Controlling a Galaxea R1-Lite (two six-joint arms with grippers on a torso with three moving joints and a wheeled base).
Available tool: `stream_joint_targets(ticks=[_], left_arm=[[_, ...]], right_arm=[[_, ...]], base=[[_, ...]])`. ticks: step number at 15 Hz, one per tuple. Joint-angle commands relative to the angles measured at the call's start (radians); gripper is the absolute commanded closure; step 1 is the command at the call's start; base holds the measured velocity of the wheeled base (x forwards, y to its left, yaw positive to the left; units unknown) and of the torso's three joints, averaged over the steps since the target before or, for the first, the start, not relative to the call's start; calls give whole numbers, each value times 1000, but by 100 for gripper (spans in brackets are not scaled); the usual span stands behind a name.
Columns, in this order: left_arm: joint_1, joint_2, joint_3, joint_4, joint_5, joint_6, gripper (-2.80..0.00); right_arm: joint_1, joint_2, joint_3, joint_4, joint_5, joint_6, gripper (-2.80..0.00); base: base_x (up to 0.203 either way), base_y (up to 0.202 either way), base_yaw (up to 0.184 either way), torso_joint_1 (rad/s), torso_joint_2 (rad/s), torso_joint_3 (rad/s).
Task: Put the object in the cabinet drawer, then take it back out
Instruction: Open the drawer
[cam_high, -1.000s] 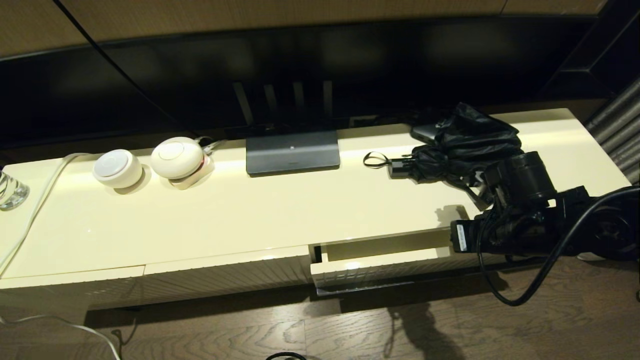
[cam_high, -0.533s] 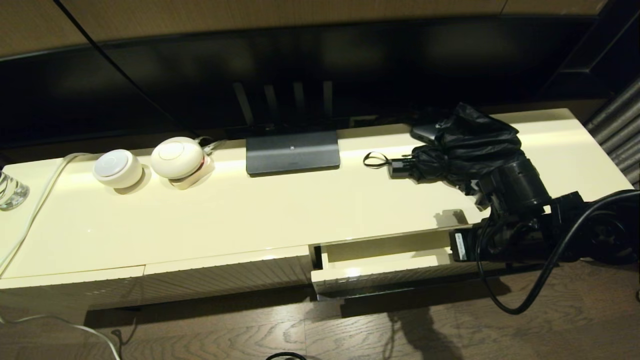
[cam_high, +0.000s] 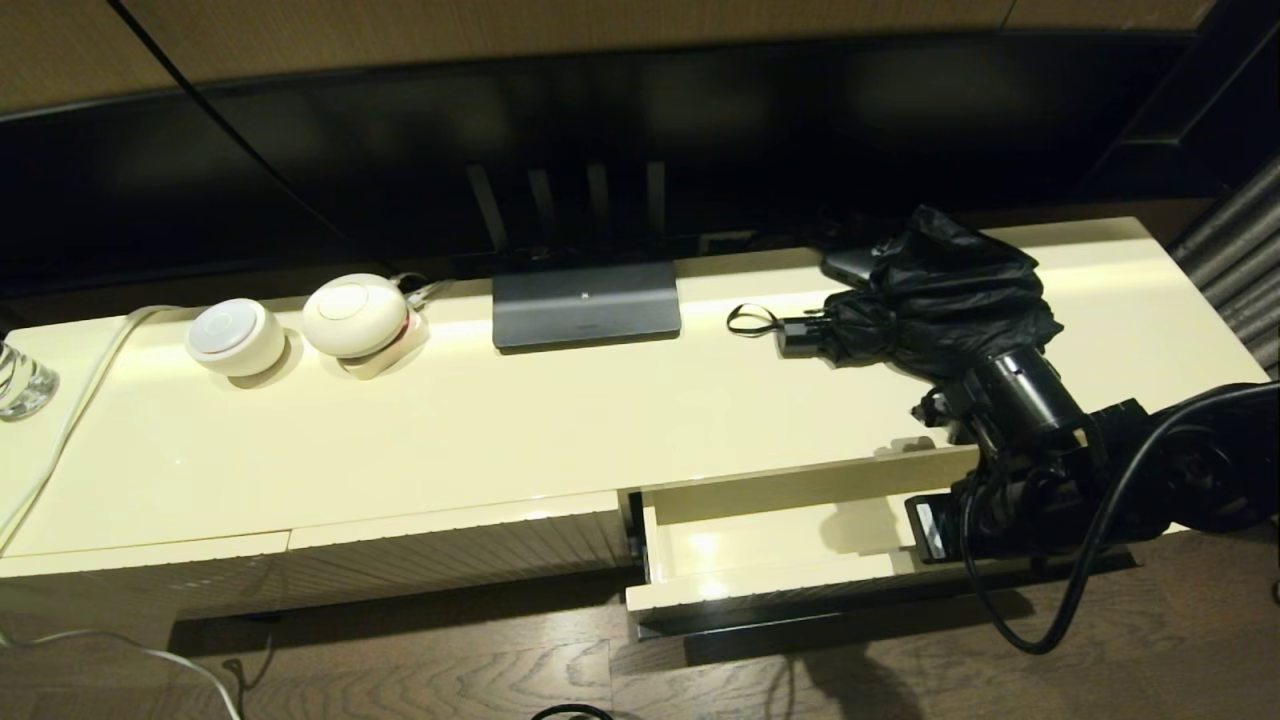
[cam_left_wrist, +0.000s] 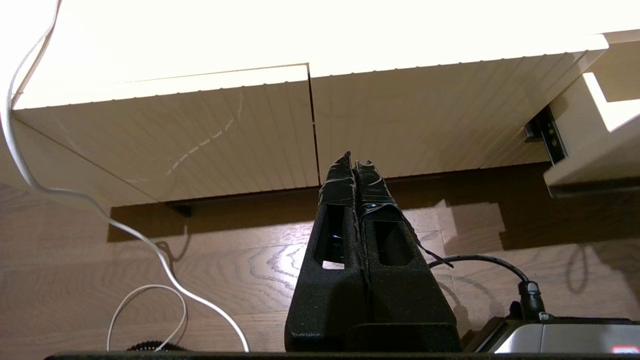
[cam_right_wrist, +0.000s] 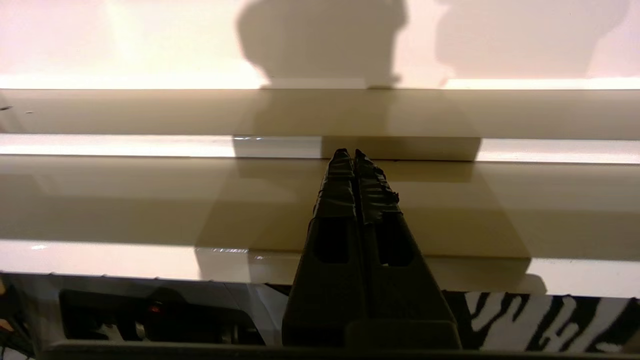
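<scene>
Black folding umbrella (cam_high: 930, 295) lay on the cabinet top (cam_high: 500, 420) at its right end — the drawer (cam_high: 770, 555) below stood pulled out and bare inside.

The umbrella's fabric was loose and baggy, its short handle and thin wrist loop (cam_high: 750, 320) pointing left. The right gripper (cam_right_wrist: 354, 155) was pressed shut on nothing — the right wrist view showed its tips over the drawer's glossy floor, whereas the head view hid them behind the arm. Only the left wrist view showed the left gripper (cam_left_wrist: 354, 162), closed and empty, high above the wooden floor (cam_left_wrist: 225, 260) before the ribbed cream panels (cam_left_wrist: 210, 135).
</scene>
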Motion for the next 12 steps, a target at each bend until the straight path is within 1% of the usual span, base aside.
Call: stream_joint_targets(ticks=[1, 3, 5, 8, 12], left_arm=[[0, 1, 3, 0, 0, 0, 0], [0, 1, 3, 0, 0, 0, 0], [0, 0, 3, 0, 0, 0, 0], [0, 1, 3, 1, 0, 0, 0], [0, 1, 3, 0, 0, 0, 0]], right_arm=[[12, 8, 5, 12, -5, 0, 0], [21, 11, 7, 37, -6, 2, 0], [37, 14, 3, 105, -12, 4, 0], [50, 13, 12, 116, -14, 8, 0], [58, 7, 56, 135, -17, 9, 0]], base=[[0, 0, 0, 0, 0, 0], [0, 0, 0, 0, 0, 0], [0, 0, 0, 0, 0, 0], [0, 0, 0, 0, 0, 0], [0, 0, 0, 0, 0, 0]])
